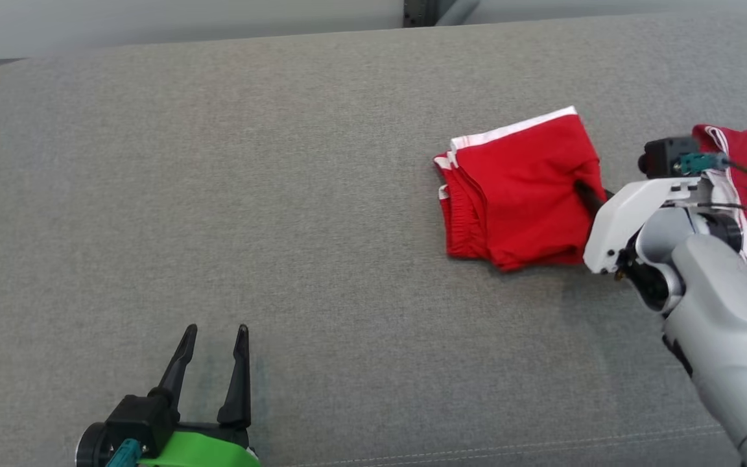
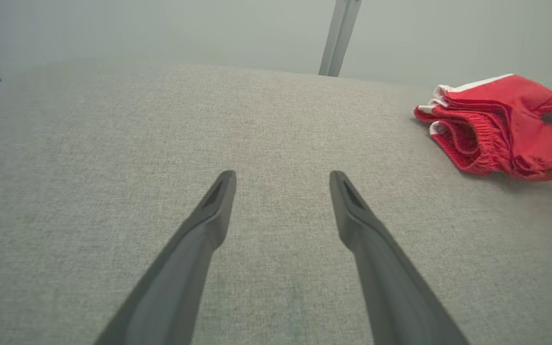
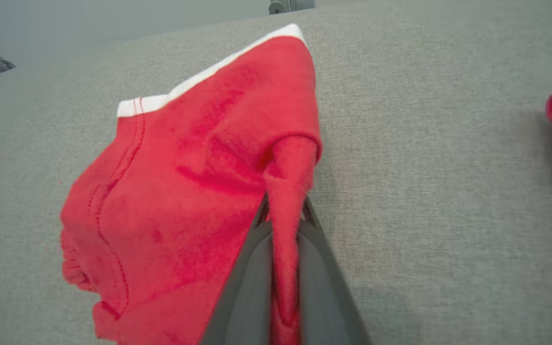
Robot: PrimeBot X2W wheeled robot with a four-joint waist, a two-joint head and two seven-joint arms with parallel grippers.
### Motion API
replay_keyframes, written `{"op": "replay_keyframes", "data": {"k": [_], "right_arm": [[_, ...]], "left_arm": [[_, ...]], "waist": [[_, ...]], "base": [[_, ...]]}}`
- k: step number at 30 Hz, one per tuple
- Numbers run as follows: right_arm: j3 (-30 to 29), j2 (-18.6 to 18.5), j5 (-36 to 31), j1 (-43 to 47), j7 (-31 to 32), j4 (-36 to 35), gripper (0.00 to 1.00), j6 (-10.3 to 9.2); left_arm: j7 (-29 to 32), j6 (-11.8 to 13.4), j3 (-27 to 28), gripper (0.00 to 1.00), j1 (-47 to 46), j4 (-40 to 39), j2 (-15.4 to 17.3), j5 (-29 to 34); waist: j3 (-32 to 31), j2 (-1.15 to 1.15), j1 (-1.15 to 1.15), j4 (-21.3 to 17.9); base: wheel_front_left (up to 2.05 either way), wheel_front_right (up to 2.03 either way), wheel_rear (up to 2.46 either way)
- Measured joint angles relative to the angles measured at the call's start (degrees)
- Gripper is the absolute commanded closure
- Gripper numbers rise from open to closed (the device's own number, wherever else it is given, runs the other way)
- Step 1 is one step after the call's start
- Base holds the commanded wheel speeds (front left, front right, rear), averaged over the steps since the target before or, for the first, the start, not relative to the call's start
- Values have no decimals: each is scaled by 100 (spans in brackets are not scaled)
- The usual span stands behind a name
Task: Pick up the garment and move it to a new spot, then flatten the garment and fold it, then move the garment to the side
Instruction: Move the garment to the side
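Right gripper (image 3: 284, 211) clamps a raised fold of the red garment (image 3: 185, 191), plain in its wrist view, unclear from the head. Well left of the garment, left gripper (image 1: 214, 337) shows fingers apart over grey cushion (image 1: 283, 194); pale wall (image 2: 161, 28) beyond.

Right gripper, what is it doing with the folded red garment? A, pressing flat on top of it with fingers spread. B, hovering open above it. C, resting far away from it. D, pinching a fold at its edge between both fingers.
D: in the right wrist view the right gripper has its two fingers closed on a ridge of the red garment, with cloth squeezed between them.
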Motion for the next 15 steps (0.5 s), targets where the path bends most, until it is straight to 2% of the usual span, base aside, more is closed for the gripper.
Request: {"op": "replay_keyframes", "data": {"k": [4, 10, 15], "right_arm": [[240, -554, 167, -251, 386, -427, 100, 0], [104, -1425, 370, -632, 1004, -829, 100, 0], [-186, -1798, 390, -682, 1481, -882, 100, 0]], "left_arm": [[0, -1, -27, 0, -41, -76, -1, 0], [0, -8, -8, 0, -164, -145, -3, 29], [0, -8, -23, 0, -208, -140, -2, 112]], "waist": [[43, 0, 0, -298], [236, 0, 0, -621], [453, 0, 0, -733]], "base": [[0, 0, 0], [0, 0, 0], [0, 0, 0]]}}
